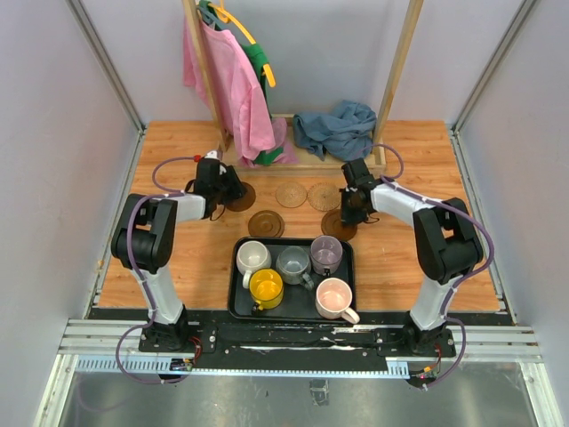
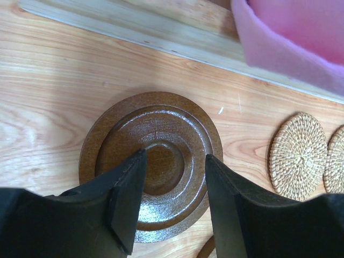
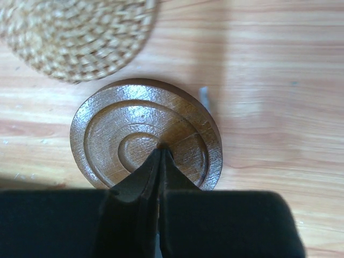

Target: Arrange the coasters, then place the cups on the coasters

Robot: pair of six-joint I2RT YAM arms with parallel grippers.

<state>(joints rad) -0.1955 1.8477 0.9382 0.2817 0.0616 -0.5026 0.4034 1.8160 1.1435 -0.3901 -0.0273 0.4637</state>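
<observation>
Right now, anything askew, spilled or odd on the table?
Nothing spilled or damaged; the cups stand upright in the black tray. Layout is uneven: one dark coaster lies nearer the tray than the two woven ones. The right claw is shut, tips over the centre of another dark coaster, not around its rim.

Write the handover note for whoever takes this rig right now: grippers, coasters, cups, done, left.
Left gripper: open, over the left dark coaster.
Right gripper: shut, tips at the right dark coaster's centre.
Third dark coaster lies beyond the black tray; two woven coasters sit between the arms.
All five cups stand in that tray.
Done: no cup placed.
Left: finish arranging coasters, then every cup.
</observation>
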